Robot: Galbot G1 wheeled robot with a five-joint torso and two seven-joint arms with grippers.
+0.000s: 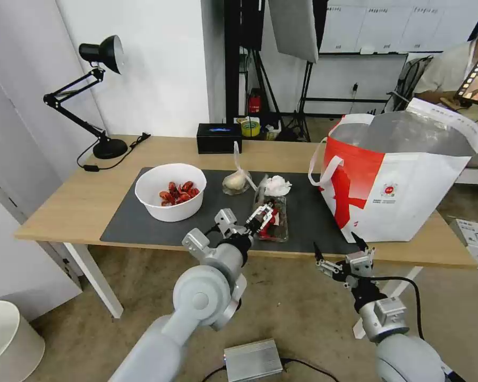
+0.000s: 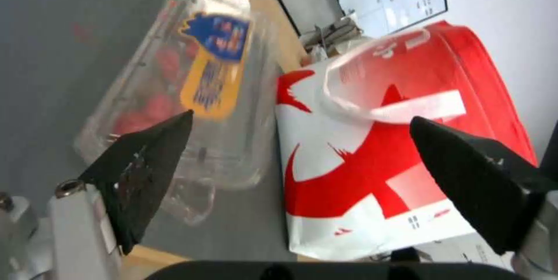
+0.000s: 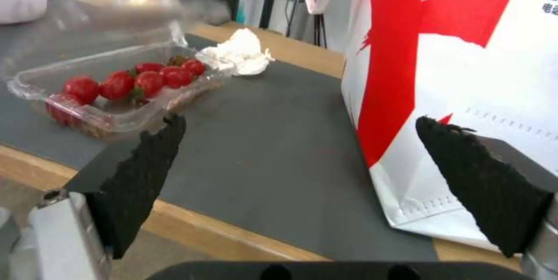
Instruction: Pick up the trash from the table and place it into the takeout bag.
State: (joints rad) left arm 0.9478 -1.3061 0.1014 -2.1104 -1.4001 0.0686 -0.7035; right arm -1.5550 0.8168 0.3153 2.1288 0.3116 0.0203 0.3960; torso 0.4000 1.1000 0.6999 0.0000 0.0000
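On the table [image 1: 79, 204], the dark mat holds the trash. A white bowl [image 1: 170, 191] of red shells stands at the left. A knotted clear bag [image 1: 236, 181] and a crumpled tissue [image 1: 278, 185] lie mid-mat. The clear clamshell [image 1: 276, 220] with red bits sits near the front edge. My left gripper [image 1: 264, 216] hovers open over the clamshell's near end, touching nothing. In the left wrist view the clamshell [image 2: 192, 97] lies beyond one finger [image 2: 145, 166]. The takeout bag [image 1: 398, 185] stands open at the right. My right gripper [image 1: 335, 243] hangs open at the front edge, near the bag's corner [image 3: 465, 75].
A black tissue box [image 1: 219, 138] sits at the table's back edge, a tape roll behind the table, a black desk lamp [image 1: 103, 95] at the back left. On the floor are a silver box [image 1: 252, 359], a white bin [image 1: 5, 339] and a cardboard box [image 1: 475, 236].
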